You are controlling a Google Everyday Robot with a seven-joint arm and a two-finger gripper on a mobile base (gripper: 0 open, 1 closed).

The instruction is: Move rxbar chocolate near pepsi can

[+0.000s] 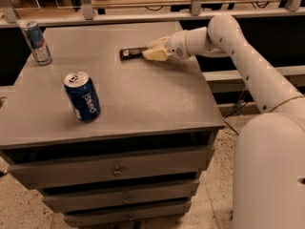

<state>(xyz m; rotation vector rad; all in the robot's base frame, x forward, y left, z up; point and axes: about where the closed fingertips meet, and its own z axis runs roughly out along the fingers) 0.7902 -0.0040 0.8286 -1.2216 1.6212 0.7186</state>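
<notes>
Found rxbar chocolate [131, 53] flat on tabletop [152, 99], well apart from pepsi can [83, 97], beyond it and rightward. Noted tool [147, 54] at bar's end farthest from can; whether gripping, cannot tell. Transfer wholly outstanding.

Work surface: flat grey top of a drawer cabinet [147, 99] with three front drawers [114, 170].

Dark blue pepsi can with white lettering and silver top [83, 97]: upright, near the front-left of the top.

Slim, taller silver-and-blue can [36, 42]: upright at the rear-left corner, well apart from the pepsi can.

Flat dark-wrapped rxbar chocolate [131, 53]: lying flat at the rear centre, well apart from both cans.

Cream-coloured gripper [149, 53]: low over the top, at the right end of the bar, carried by the white jointed arm [238, 56] entering from the right.
</notes>
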